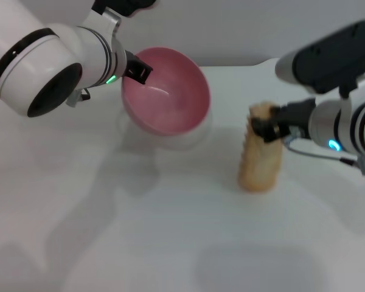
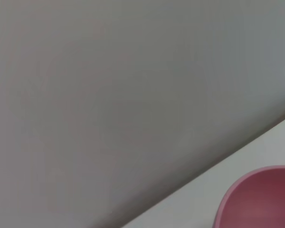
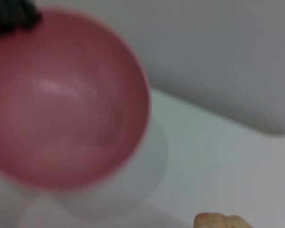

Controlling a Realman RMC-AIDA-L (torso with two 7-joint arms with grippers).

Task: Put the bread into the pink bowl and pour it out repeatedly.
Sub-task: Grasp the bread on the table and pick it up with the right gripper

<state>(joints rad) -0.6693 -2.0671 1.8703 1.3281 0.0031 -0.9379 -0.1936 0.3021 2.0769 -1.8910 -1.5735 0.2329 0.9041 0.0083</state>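
The pink bowl is the landmark here: it is held up off the white bench and tipped so that its open mouth faces forward and toward the bread, with nothing inside it. The left gripper sits at the bowl's rim on the side away from the bread, its dark fingers closed over the rim edge and carrying the bowl; a faint shadow lies on the bench just beneath the bowl. In the left wrist view only a curved slice of the bowl shows against the bench edge and the grey wall behind. The bread is apart from the bowl, in the air to the bowl's right, hanging roughly on end with its lower end clear of the bench and its ridged side turned toward the bowl. The right gripper is at the bread's upper end, on the side away from the bowl, its black fingers clamped on the loaf. In the right wrist view the bowl fills most of the left half of the frame, empty, with a small tip of the bread at the edge.
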